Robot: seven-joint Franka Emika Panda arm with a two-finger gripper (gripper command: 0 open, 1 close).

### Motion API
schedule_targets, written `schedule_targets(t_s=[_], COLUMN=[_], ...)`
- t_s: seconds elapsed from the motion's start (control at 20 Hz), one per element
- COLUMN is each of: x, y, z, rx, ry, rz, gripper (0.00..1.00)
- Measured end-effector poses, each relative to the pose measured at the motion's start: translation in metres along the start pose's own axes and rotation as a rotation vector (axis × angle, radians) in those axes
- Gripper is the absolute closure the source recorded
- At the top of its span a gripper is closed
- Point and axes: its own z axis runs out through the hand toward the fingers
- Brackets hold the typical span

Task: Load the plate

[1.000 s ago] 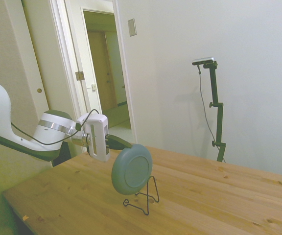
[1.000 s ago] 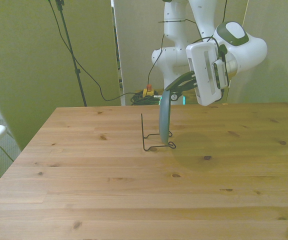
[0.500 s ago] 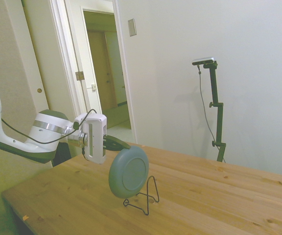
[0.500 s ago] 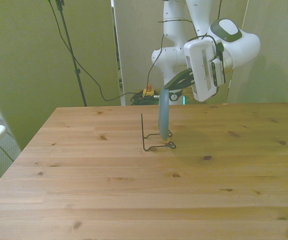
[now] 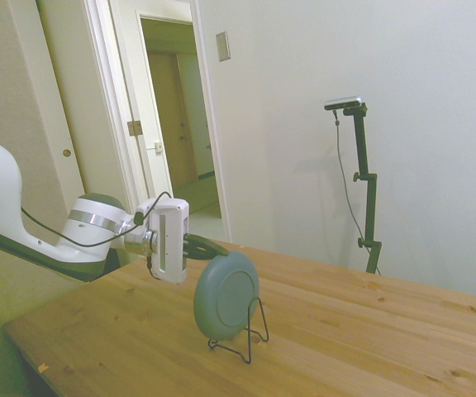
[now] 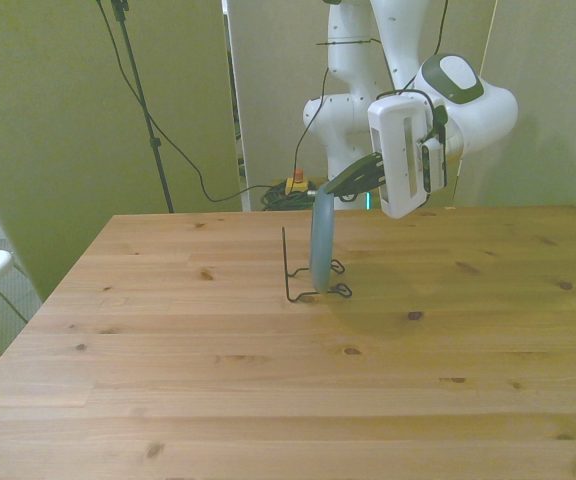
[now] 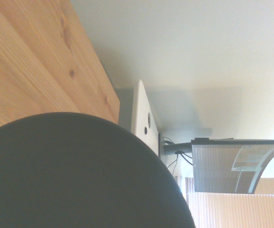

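A black wire rack (image 5: pixel 246 335) (image 6: pixel 308 280) stands on the wooden table (image 5: pixel 370 339) (image 6: pixel 268 380).

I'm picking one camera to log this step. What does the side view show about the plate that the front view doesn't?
Only the side view shows the plate's round face, held between the wire rack's uprights and its front hooks. Only the front view shows it edge-on, leaning toward the front view's right at its top. Both show the gripper clamped on the plate's upper rim, over the wooden table.

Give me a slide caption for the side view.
End effector holds a teal plate upright at a wire rack on the wooden table.
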Motion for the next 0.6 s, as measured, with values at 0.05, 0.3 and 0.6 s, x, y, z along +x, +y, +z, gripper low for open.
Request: schedule_targets(t_s=[0.05, 0.3, 0.6], x=[-0.001, -0.008, -0.024], y=[-0.002, -0.007, 0.001], z=[0.001, 0.001, 0.0], rx=[-0.003, -0.013, -0.003], ry=[0.003, 0.056, 0.11], rz=[-0.001, 0.002, 0.011], gripper=[1.0, 1.0, 1.0])
